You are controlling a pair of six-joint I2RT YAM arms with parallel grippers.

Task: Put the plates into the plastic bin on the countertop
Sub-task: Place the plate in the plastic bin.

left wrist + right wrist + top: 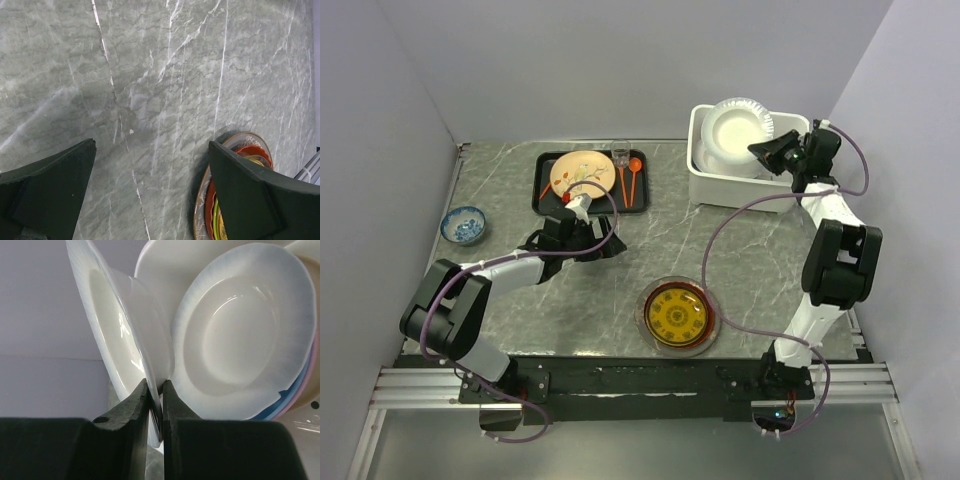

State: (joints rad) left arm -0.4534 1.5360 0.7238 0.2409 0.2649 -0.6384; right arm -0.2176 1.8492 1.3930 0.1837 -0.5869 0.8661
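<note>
Right pincer (155, 407) pinches the rim of a white plate (112, 325), held on edge over the bin (740, 192), where other pale plates (240, 335) lean. Left pincer (150, 190) hangs spread wide above the worktop (160, 75), well left of the bin. A dark red plate (677, 315) lies in front of the bin, and a floral plate (582, 174) rests on a tray (638, 204) to the bin's left.

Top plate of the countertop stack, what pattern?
Amber-yellow plate with dark pattern; top external view shows it best.
</note>
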